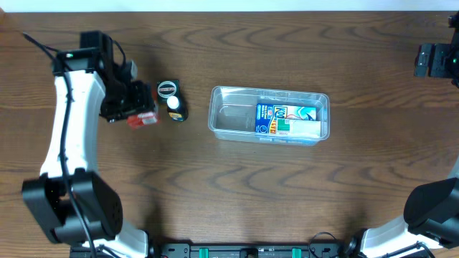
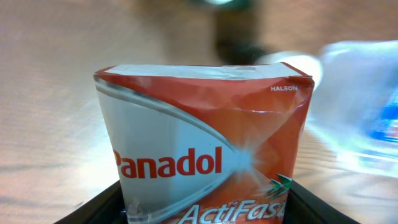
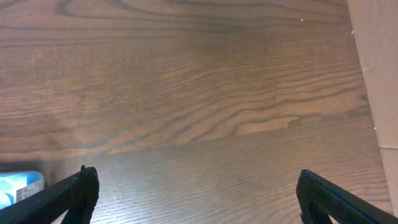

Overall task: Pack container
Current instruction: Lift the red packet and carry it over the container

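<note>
Left arm stretches up the counter's [image 1: 287, 193] left side, its pincer [image 1: 135, 106] clamped on a Panadol box [image 2: 199, 143]. Right pincer [image 3: 199, 199], fingers apart, hovers near the far right corner. The container [image 1: 217, 118] sits mid-counter.

Light falls evenly and fairly brightly on the overhead view, which is sharp right across the dark brown wood-grain bench [image 1: 287, 193]. Shadows are faint and soft, and small white glints run along the rolled rim of the clear transparent plastic rectangular container [image 1: 269, 92]. In the left wrist view the red and white cardboard Panadol box [image 2: 205, 143] fills the frame in focus, with a pale sheen on its top edge. Everything behind it is washed out and blurred, the container only a hazy pale patch at the right. The right wrist view is more muted, with the grain crisp through the middle and a dull greyish sheen toward the upper left.
</note>
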{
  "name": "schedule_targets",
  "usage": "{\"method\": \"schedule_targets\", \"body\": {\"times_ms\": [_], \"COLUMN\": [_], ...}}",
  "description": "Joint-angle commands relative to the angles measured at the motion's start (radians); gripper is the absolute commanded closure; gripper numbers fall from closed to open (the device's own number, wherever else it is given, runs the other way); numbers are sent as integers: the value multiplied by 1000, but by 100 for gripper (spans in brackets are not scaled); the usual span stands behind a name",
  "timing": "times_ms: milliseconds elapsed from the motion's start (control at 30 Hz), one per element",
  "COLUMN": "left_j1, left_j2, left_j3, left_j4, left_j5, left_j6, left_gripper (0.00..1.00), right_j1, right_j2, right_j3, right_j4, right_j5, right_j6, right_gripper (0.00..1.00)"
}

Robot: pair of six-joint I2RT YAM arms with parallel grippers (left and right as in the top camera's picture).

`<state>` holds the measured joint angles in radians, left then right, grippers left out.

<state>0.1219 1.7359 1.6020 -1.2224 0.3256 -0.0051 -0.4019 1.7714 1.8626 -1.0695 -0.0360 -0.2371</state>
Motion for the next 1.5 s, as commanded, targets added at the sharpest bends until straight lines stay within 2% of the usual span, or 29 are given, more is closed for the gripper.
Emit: {"method": "schedule_targets", "body": {"times_ms": [0,167,367,433,667,800,1033,1467], "left_j1": [-17,-108,-305,-378,-622,-712,-739,-739], "left_j2": [-58,-79,-70,-69,-60,-21,100,303], "left_j3": [37,37,36,36,36,36,36,36], "left_j4": [14,77,171,211,266,275,300,321], "left_j5": [248,386,345,247,-238,-385,-397,-351], "left_j6": [-15,-16,-29,-76,-292,-386,-491,-499], "left_gripper": [33,33,33,33,35,34,34,34], "right_j1": [-6,-6,-6,-6,-6,-6,-6,-6], "right_j2": [-3,-3,-3,-3,-3,-3,-3,-3], "right_j3": [-1,-1,-1,-1,-1,-1,-1,-1], "right_j4": [0,0,0,0,0,0,0,0], "right_j5": [-1,-1,-1,-1,-1,-1,-1,-1], "right_j6": [15,14,14,14,14,14,15,14], "right_gripper": [1,1,1,1,1,1,1,1]}}
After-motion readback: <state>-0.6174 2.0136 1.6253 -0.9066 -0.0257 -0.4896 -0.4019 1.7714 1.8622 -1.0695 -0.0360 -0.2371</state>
